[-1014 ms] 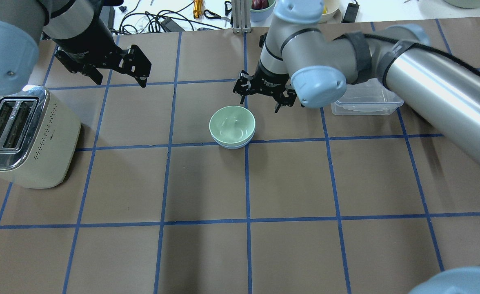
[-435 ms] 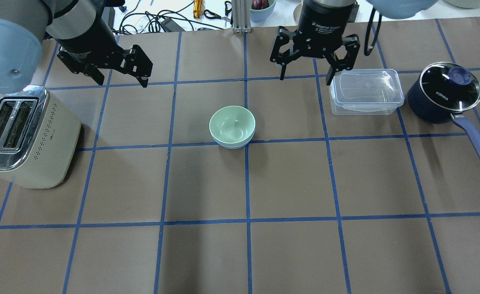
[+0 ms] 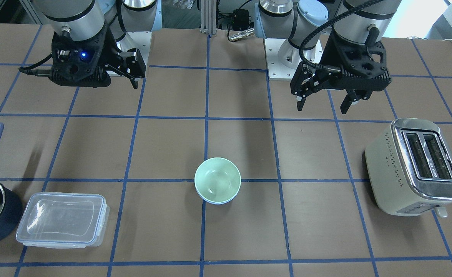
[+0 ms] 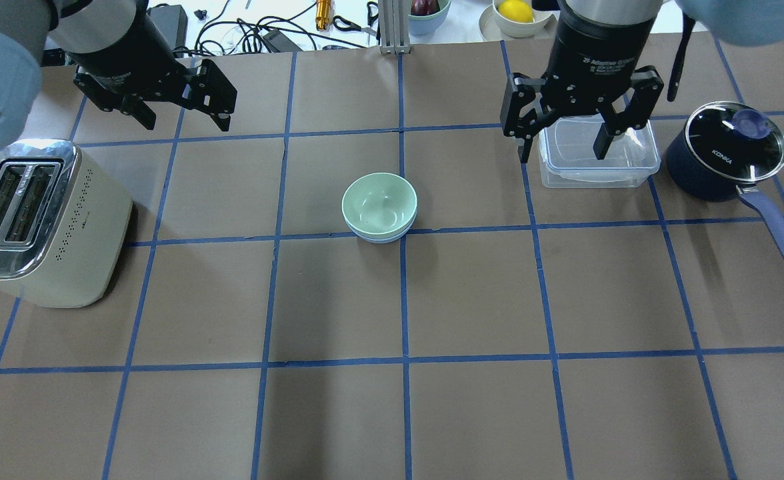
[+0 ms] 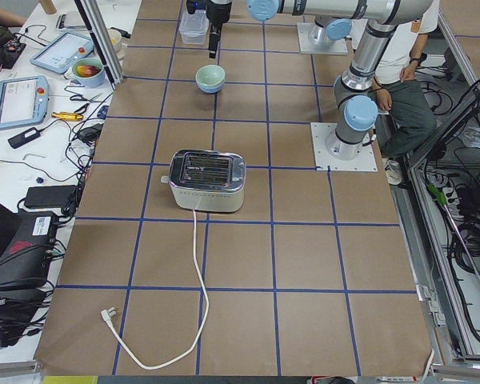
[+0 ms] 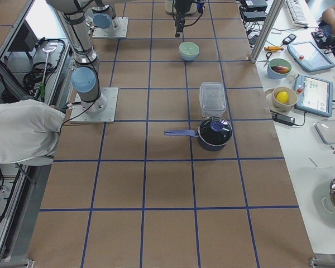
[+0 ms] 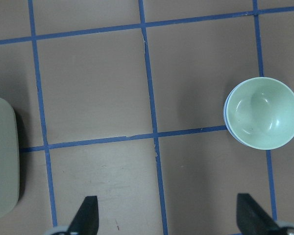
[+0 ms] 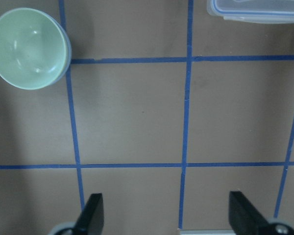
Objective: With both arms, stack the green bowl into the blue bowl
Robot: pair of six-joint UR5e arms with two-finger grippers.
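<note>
The green bowl (image 4: 379, 203) sits nested inside the blue bowl (image 4: 383, 238) at the table's middle; only the blue rim shows under it. The stack also shows in the front view, green bowl (image 3: 217, 179) in blue bowl (image 3: 219, 201), and in both wrist views (image 7: 263, 112) (image 8: 27, 46). My left gripper (image 4: 182, 119) is open and empty, raised over the far left of the table, well apart from the bowls. My right gripper (image 4: 562, 155) is open and empty, raised over bare table on my side of the clear container to the right of the bowls.
A cream toaster (image 4: 39, 220) stands at the left. A clear lidded container (image 4: 595, 167) and a dark navy saucepan (image 4: 725, 153) with its handle toward the near side stand at the far right. Cables and fruit bowls lie beyond the far edge.
My right arm has pulled away from beside the bowls and swung right; its gripper now hangs over bare table. My left gripper drifted slightly back and left. The bowls have not moved.
</note>
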